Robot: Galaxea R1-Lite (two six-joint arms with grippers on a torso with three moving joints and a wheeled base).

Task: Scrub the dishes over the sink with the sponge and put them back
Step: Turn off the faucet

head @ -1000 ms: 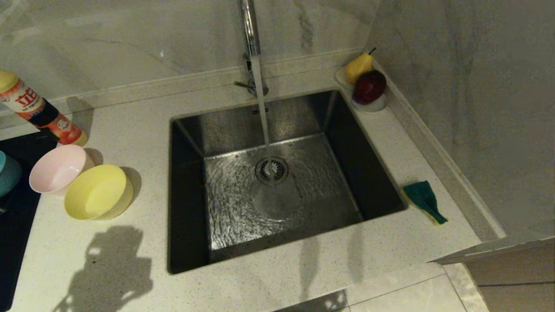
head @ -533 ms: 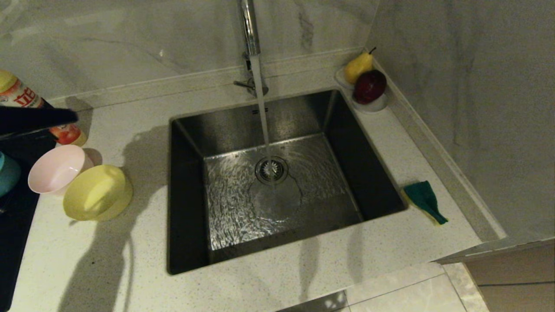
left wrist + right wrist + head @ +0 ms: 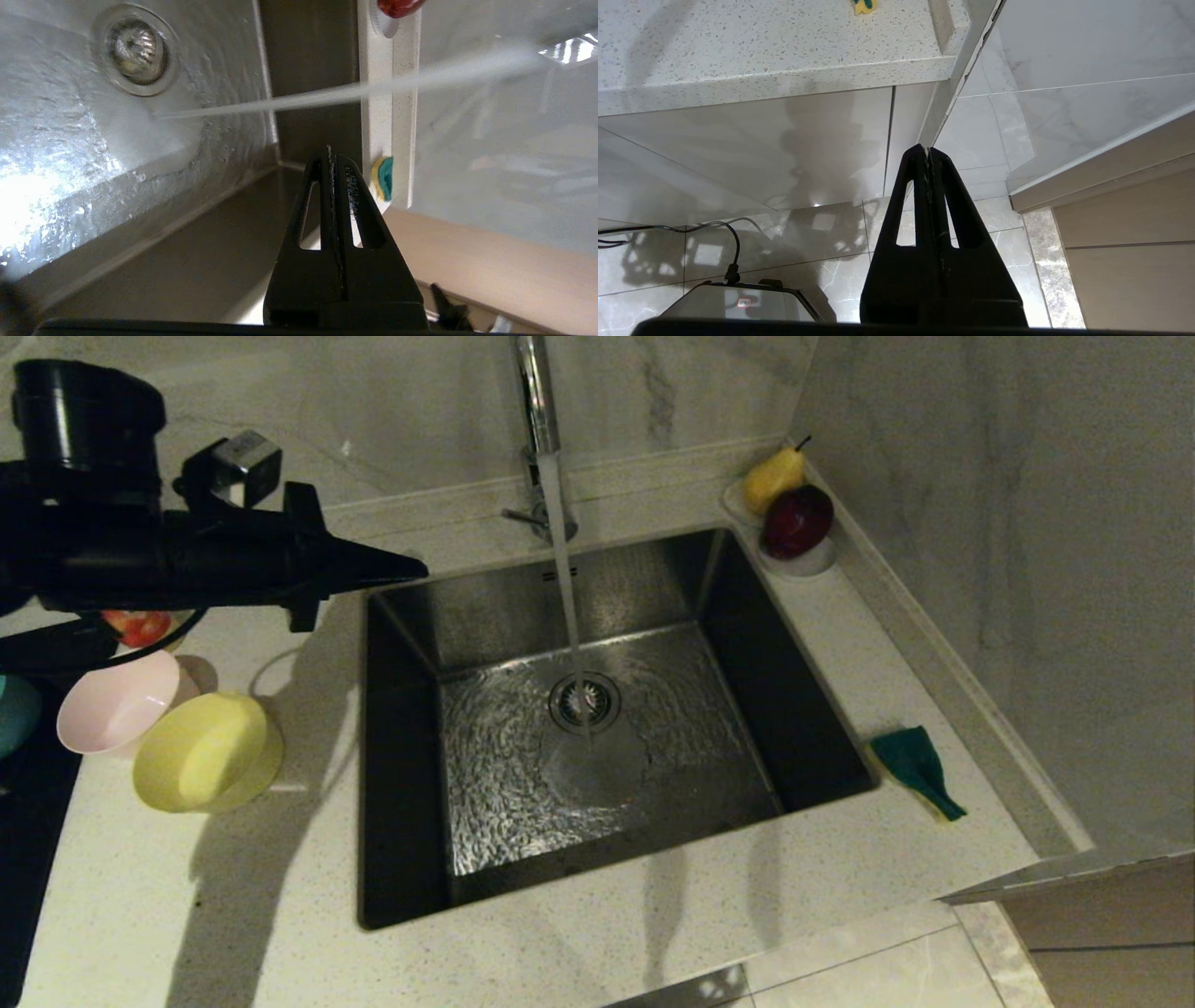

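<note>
Steel sink (image 3: 411, 644), rippled floor, bent sponge (image 3: 917, 767)

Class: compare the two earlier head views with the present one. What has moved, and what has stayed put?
The left gripper, shut and empty, has swung in from the left, above the counter toward the sink. The pink bowl, yellow bowl and sponge haven't moved; the tap's water still runs.

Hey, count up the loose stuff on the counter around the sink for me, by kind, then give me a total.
Bowls: 3, pink, yellow, and a blue one cut off at the frame edge
Sponge: 1
Fruit: 2, pear and apple
Saucer: 1
Bottle: 1, mostly hidden behind the left arm
Total: 8
</note>
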